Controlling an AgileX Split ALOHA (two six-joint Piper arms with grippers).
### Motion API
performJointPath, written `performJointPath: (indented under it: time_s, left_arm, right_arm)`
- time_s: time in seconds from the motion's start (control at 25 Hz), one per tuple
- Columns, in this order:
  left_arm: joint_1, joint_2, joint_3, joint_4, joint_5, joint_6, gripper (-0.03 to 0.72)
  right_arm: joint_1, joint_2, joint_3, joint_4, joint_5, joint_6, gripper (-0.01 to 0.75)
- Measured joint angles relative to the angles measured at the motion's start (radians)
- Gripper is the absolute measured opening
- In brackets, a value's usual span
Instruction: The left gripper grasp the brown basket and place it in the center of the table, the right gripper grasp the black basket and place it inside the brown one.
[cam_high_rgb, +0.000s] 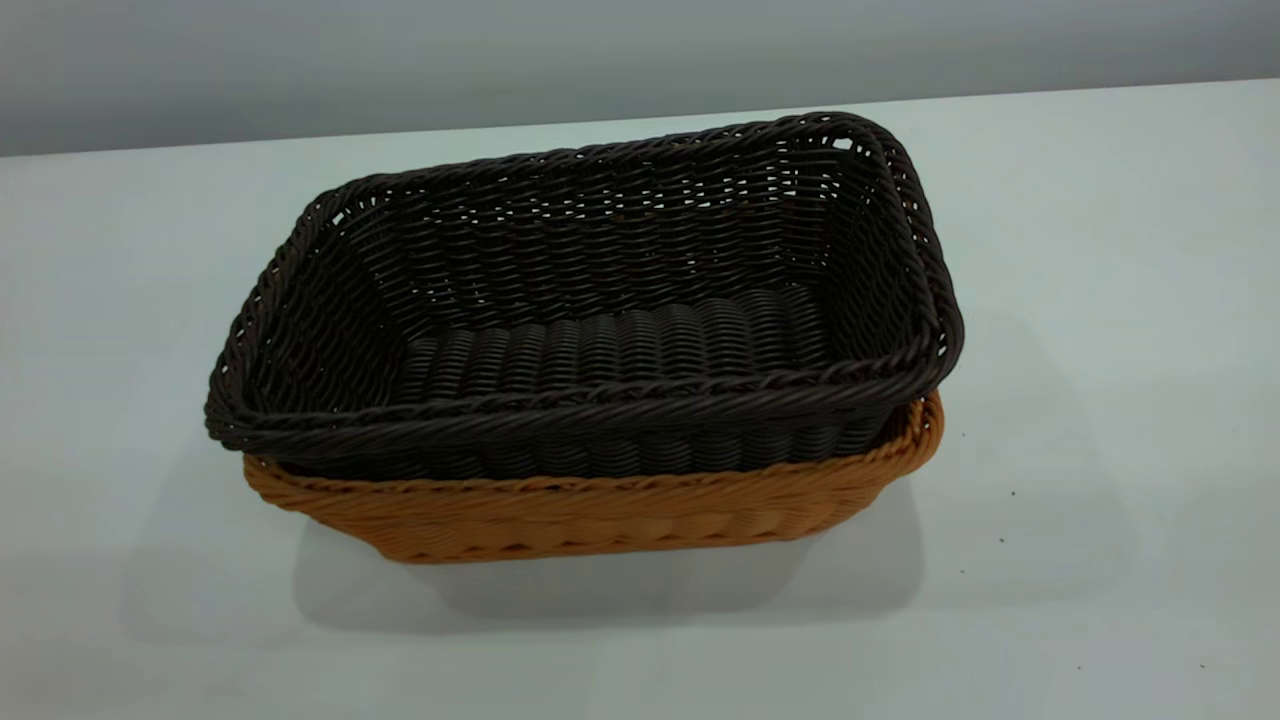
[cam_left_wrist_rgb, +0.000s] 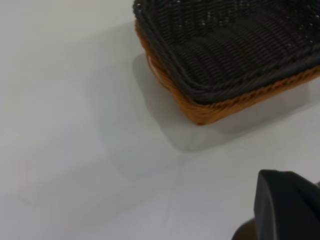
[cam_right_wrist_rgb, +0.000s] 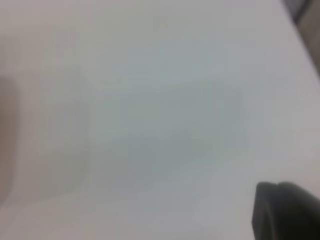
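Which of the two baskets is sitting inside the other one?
The black basket. It sits nested in the brown basket, whose orange-tan wall and rim show only beneath and around it, resting on the table.

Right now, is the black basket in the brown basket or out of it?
In. The black basket sits nested in the brown basket, its rim above the brown rim; no gripper touches either.

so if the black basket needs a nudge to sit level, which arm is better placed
Probably the left. Its wrist camera looks at a corner of the black basket nested in the brown basket, so it is near. The right wrist camera sees only bare table. Neither arm appears in the exterior view.
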Motion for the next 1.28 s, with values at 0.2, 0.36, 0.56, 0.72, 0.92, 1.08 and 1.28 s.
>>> performJointPath:
  time_s: [0.2, 0.36, 0.56, 0.72, 0.92, 1.08, 1.28]
  left_arm:
    - [0.084, -0.001, 0.0, 0.0, 0.0, 0.0, -0.001]
    - [0.113, -0.045, 0.0, 0.0, 0.0, 0.0, -0.001]
    - [0.113, -0.065, -0.002, 0.0, 0.007, 0.0, -0.001]
    - [0.113, -0.063, -0.002, 0.0, 0.007, 0.0, -0.001]
    - [0.133, -0.063, -0.002, 0.001, 0.007, 0.0, -0.001]
    - [0.133, -0.063, -0.002, 0.001, 0.007, 0.0, -0.001]
    - [0.133, -0.063, -0.002, 0.001, 0.007, 0.001, -0.001]
  right_arm:
    - [-0.058, -0.102, 0.0, -0.001, 0.001, 0.0, 0.005]
    - [-0.058, -0.205, -0.001, -0.001, 0.003, 0.0, 0.005]
    - [-0.055, -0.214, -0.001, -0.003, 0.003, 0.0, 0.005]
    - [-0.055, -0.213, 0.0, -0.003, 0.003, 0.0, 0.005]
    - [0.002, -0.212, 0.0, -0.004, 0.0, 0.0, 0.005]
    - [0.057, -0.212, 0.0, -0.001, 0.0, 0.0, 0.005]
    - [0.056, -0.212, 0.0, -0.002, 0.0, 0.0, 0.005]
